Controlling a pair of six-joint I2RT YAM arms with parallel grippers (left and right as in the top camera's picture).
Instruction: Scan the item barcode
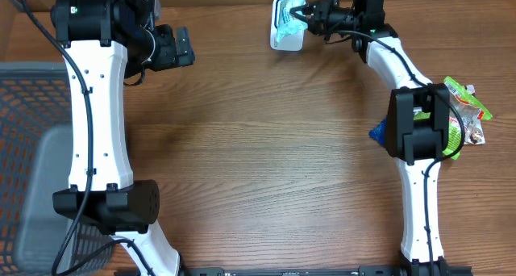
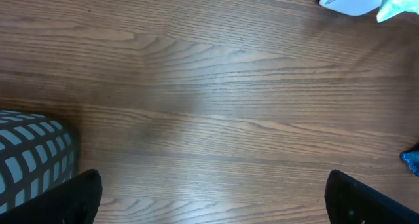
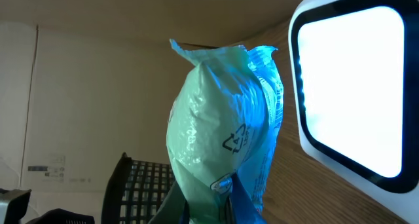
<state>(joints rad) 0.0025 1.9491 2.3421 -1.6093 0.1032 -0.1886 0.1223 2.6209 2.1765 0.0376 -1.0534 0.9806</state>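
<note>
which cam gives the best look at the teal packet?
Right wrist: the teal packet sits large and centred, close beside the lit scanner. Overhead shows it small, pinched in the right tool. Left wrist catches only a corner at its top right edge.

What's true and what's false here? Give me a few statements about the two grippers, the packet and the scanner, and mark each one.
1. The right gripper is shut on the pale blue packet. True.
2. The packet is held far from the scanner. False: it is held up right beside it.
3. The left gripper is open and holds nothing. True.
4. The scanner's window is dark. False: it glows bright white in the right wrist view.
</note>
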